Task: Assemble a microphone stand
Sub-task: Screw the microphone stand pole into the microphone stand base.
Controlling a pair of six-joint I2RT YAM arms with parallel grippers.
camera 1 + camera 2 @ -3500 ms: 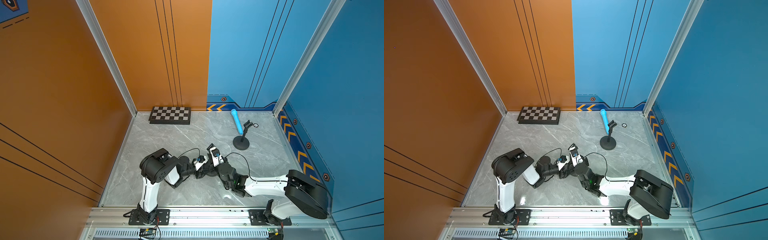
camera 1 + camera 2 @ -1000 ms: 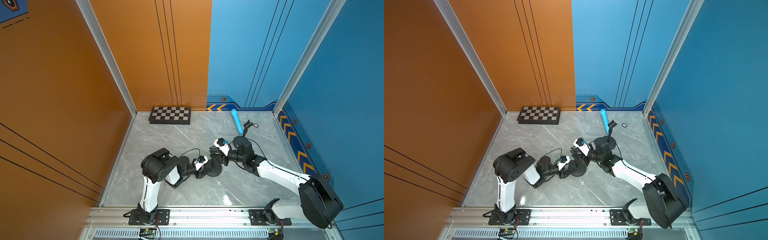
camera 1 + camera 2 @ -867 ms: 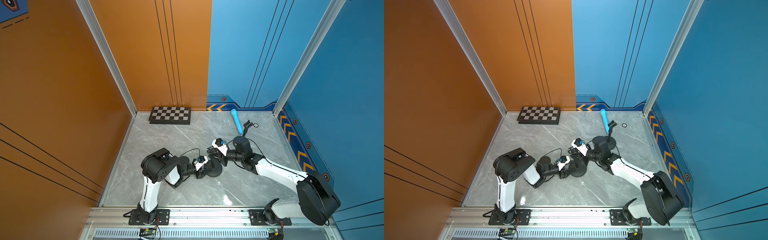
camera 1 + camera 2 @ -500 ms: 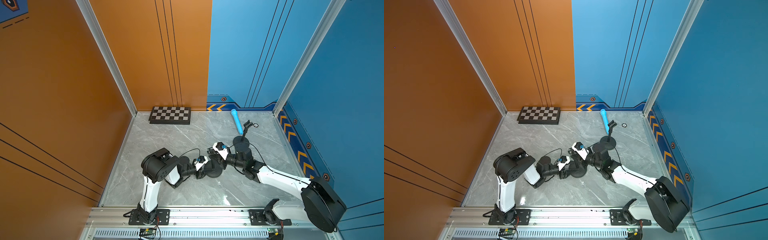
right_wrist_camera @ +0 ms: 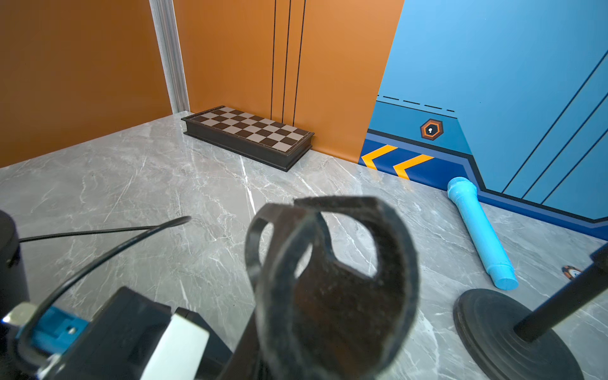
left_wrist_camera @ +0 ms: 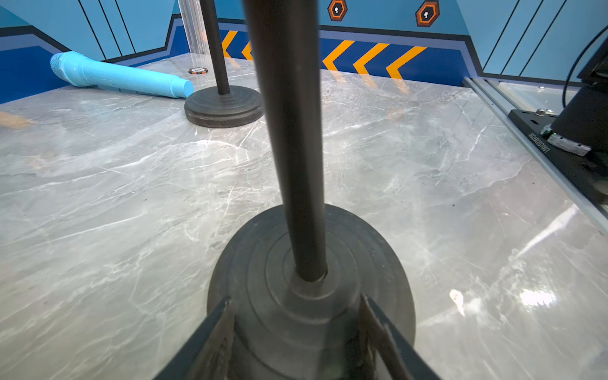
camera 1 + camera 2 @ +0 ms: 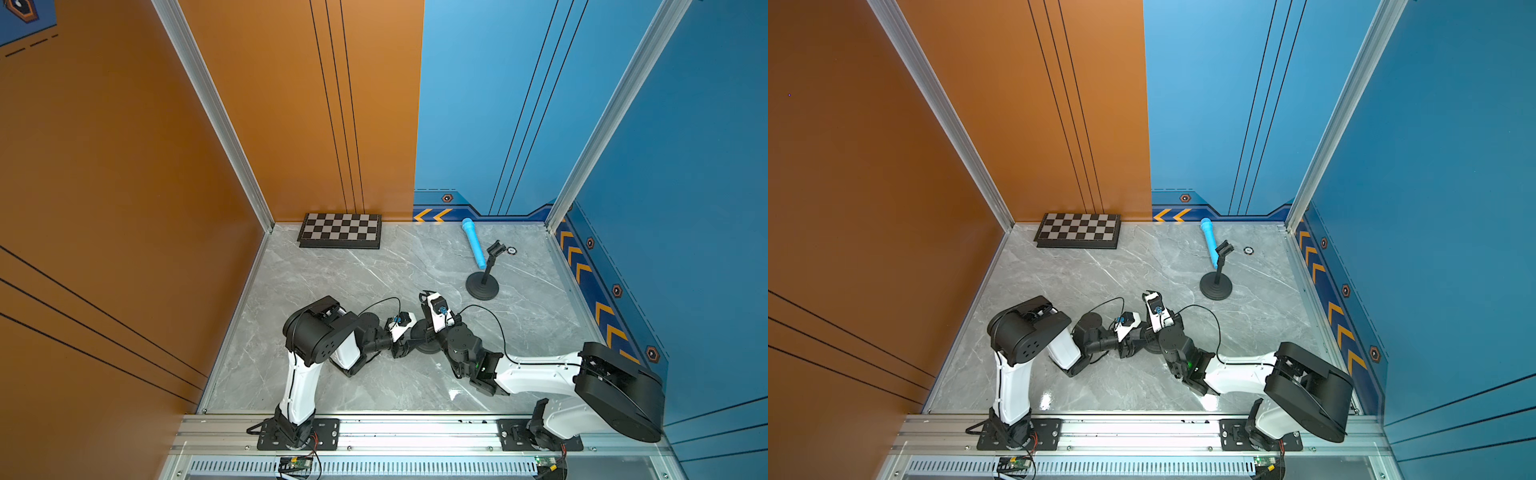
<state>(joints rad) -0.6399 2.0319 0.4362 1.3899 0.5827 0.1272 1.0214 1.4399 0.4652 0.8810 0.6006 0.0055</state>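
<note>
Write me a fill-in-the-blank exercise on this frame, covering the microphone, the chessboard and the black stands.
The plastic microphone lying on the grey marble tabletop is light ____.
The folded chequered chessboard case sits against the ____ wall panel.
Besides the far black metal stand, ____ more stand is upright on the tabletop.
The left pincer grips that nearer stand by its round black ____.
Missing: blue; orange; one; base.
</note>
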